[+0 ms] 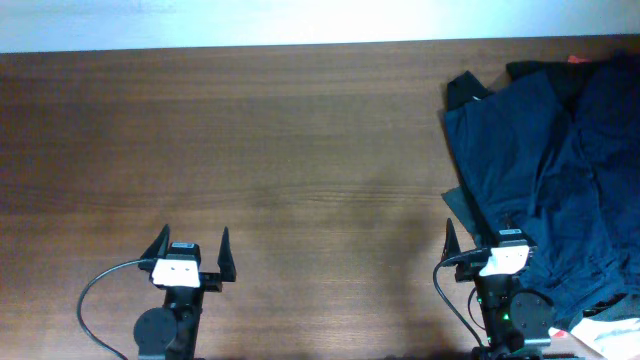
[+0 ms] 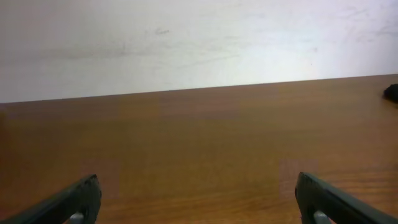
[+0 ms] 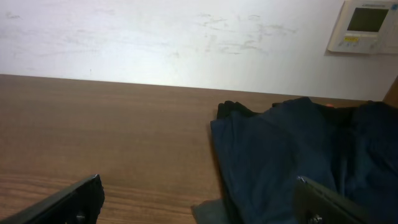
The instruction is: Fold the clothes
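— Where do we find the clothes point(image 1: 540, 150)?

— We see them heaped at the far right of the counter point(image 1: 250, 130). The pile is mostly rumpled navy fabric, with black pieces showing at its back edge and reaching the right border of the overhead view.

— And our right end effector point(image 1: 482, 240)?

— It sits at the near edge of the counter, its fingers spread wide apart and holding nothing. The pile lies just ahead of it and to its right. From the wrist camera, the clothes point(image 3: 280, 149) fill the space in front of the right finger, while bare wood lies in front of the left one. We cannot tell whether that right finger touches the cloth.

— And our left end effector point(image 1: 192, 245)?

— Its fingers are also wide apart and empty, near the front edge and well apart from the pile. Its own camera shows bare counter ahead and only a dark scrap of the clothes point(image 2: 392, 92) at the far right.
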You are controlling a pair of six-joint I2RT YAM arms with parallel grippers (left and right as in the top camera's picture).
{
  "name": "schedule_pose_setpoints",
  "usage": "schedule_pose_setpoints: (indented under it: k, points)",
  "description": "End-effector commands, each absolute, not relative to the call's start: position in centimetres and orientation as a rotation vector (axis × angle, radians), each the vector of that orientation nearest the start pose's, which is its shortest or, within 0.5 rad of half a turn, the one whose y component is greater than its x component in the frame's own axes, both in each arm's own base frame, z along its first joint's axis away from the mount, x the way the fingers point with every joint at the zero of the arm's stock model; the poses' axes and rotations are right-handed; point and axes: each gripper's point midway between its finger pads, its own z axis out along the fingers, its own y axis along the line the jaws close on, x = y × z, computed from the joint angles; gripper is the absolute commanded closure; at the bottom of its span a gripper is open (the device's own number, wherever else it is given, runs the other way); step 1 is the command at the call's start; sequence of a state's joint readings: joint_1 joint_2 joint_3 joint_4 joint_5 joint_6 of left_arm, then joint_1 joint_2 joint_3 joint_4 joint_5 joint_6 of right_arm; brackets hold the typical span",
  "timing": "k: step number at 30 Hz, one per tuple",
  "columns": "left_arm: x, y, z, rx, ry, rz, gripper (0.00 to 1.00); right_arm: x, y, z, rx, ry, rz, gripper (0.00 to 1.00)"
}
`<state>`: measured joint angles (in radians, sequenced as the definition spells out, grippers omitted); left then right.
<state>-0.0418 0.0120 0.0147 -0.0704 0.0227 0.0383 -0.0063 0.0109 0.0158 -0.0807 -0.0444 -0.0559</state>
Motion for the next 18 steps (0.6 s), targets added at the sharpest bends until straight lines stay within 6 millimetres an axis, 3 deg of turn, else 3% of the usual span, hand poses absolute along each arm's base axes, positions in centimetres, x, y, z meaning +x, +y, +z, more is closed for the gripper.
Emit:
schedule_pose_setpoints:
  k: [1, 7, 12, 15, 18]
  points:
    - [24.5, -1.8, 16.5, 0.114, 1.621, -0.029, 0.01, 24.6, 0.6, 15.6, -0.07, 1.651, -0.009, 0.01]
    - [24.5, -2.1, 18.1, 0.123, 1.619, -0.039, 0.01, 24.6, 0.6, 17.4, -0.07, 1.641, -0.01, 0.01]
    - [26.2, -2.2, 21.0, 0.13, 1.727, -0.047, 0.01, 26.5, 0.7, 21.9, -0.075, 1.741, -0.002, 0.01]
    - [28.5, -2.4, 21.8, 0.14, 1.945, -0.059, 0.01, 29.7, 0.7, 23.0, -0.078, 2.028, 0.008, 0.01]
    - [30.3, -2.7, 21.4, 0.153, 2.144, -0.083, 0.01, 32.9, 0.8, 22.2, -0.082, 2.311, 0.025, 0.01]
